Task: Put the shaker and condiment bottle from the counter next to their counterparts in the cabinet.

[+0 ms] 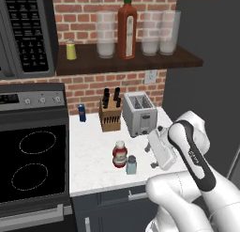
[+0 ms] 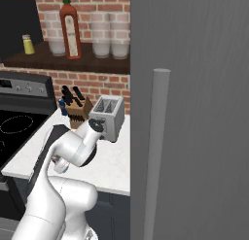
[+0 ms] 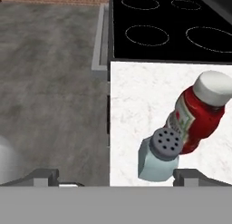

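Hand view looked down along the gripper [image 3: 113, 175], whose two dark fingers [image 3: 43, 177] stood wide apart at the bottom of the frame with nothing between them. Just above the right-hand finger, at lower centre-right, the shaker [image 3: 158, 156] stood on the white marbled worktop [image 3: 140, 100], its grey perforated cap facing the camera, and the condiment bottle [image 3: 197, 112] rose right behind it toward the right edge, the two so close that I could not tell whether they touched. A black stove top [image 3: 167, 28] with ring outlines filled the upper right of that frame. In the left base view the shaker [image 1: 131, 165] and the condiment bottle [image 1: 119, 154] stood side by side near the worktop's [image 1: 91, 146] front edge, a little below centre, with the white arm's hand just to their right. Behind them, at mid-frame, sat a wooden knife block [image 1: 110, 111], a silver toaster [image 1: 139, 113] and a small blue can [image 1: 82, 112]. Across the top of the frame ran the cabinet [image 1: 126, 62], its dark shelf backed by red brick; on it stood the yellow shaker [image 1: 71, 50] at the left, the tall red-brown bottle [image 1: 127, 31] near the middle, and clear glasses [image 1: 106, 34] beside the bottle. In the right base view the same cabinet [image 2: 73, 63] lay at upper left, and a grey door [image 2: 194, 112] covered the right half.
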Available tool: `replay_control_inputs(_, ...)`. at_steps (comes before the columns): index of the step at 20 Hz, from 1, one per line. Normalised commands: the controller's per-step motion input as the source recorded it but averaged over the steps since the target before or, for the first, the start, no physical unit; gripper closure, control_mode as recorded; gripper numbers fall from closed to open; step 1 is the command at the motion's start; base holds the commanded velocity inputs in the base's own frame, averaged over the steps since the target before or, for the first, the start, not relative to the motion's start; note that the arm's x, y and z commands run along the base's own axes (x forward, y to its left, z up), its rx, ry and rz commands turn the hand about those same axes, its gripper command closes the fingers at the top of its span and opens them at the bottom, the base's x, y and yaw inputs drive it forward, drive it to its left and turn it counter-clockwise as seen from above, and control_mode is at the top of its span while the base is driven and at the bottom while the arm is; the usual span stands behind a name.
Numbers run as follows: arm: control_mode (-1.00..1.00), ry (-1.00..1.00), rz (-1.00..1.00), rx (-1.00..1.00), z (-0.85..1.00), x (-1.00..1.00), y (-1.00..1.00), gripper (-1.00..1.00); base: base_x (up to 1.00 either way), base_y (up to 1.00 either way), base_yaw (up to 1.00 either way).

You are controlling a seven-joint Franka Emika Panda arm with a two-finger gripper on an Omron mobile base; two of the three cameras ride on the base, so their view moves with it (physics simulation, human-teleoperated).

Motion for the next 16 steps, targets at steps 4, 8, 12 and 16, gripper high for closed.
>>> replay_control_inputs(4,-1.0,0.0,0.0,0.0,0.0,0.0,0.0,-1.0,0.0,0.0,0.0)
replay_control_inputs(8,-1.0,0.0,0.0,0.0,-0.04,0.01,0.04,-1.0,0.0,0.0,0.0)
replay_control_inputs(12,-1.0,0.0,0.0,0.0,-0.23,0.19,0.21,-1.0,0.0,0.0,0.0)
replay_control_inputs(16,-1.0,0.0,0.0,-0.02,-0.31,0.21,0.26,-1.0,0.0,0.0,0.0)
